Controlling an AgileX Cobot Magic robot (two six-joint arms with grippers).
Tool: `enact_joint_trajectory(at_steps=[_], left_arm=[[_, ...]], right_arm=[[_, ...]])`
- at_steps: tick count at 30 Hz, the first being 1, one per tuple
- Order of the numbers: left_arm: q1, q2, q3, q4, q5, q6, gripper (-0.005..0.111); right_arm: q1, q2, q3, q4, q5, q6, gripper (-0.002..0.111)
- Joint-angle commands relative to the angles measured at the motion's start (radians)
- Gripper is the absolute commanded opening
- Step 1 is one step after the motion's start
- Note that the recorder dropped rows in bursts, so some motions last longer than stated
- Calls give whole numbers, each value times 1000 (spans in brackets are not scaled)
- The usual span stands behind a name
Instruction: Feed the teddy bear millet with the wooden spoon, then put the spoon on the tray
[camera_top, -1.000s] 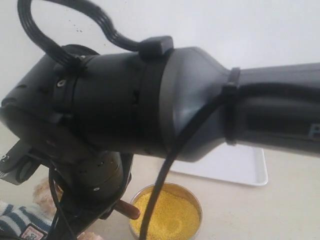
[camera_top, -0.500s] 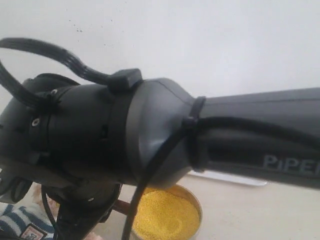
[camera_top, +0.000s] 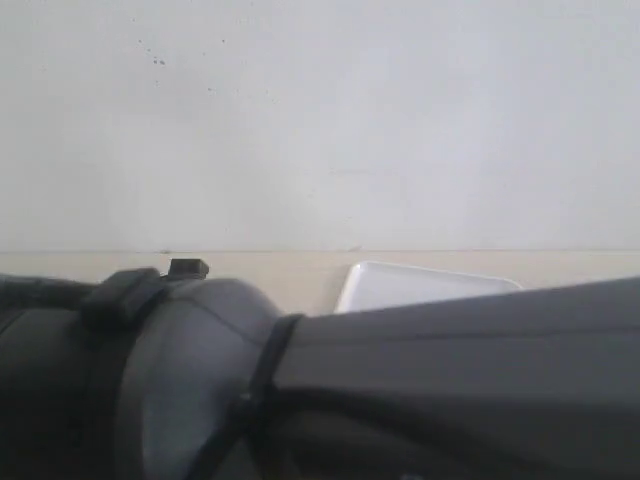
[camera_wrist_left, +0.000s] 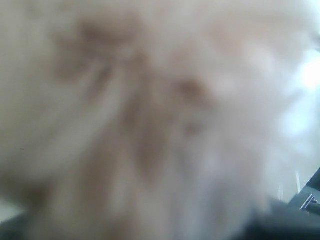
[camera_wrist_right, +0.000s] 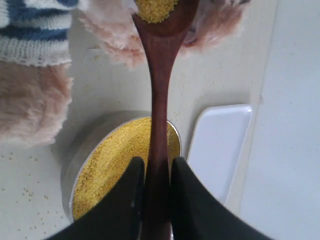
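The right end effector pinches the thin handle of the small dark-brown wooden spoon, its scoop at top middle by the fluffy light-brown teddy bear. It looks light and stiff, and the yellow millet may spill. Left end effector: cannot tell.

The wooden spoon sits by its handle between the jaws of the right gripper, its far end in among the fur of the teddy bear. Some millet lies in the spoon (a small heap), and more fills the metal bowl, which stands on the counter under the handle. The tray lies on the counter just beside the metal bowl, not touching it. In the exterior view an arm crosses the front, the tray behind it and a wall behind the counter.
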Motion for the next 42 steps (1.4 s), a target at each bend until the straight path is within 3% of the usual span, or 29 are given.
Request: enact_joint_trajectory(at_steps=[1,15,42], left_arm=[[2,1,2,-13,20,7,4],[2,1,2,-13,20,7,4],[2,1,2,-13,18,7,4]], right_arm=[[30,12,-2,-72,6,-5,3],[58,56,10,-214,6,6,3],[5,74,10,-246,6,84,3]])
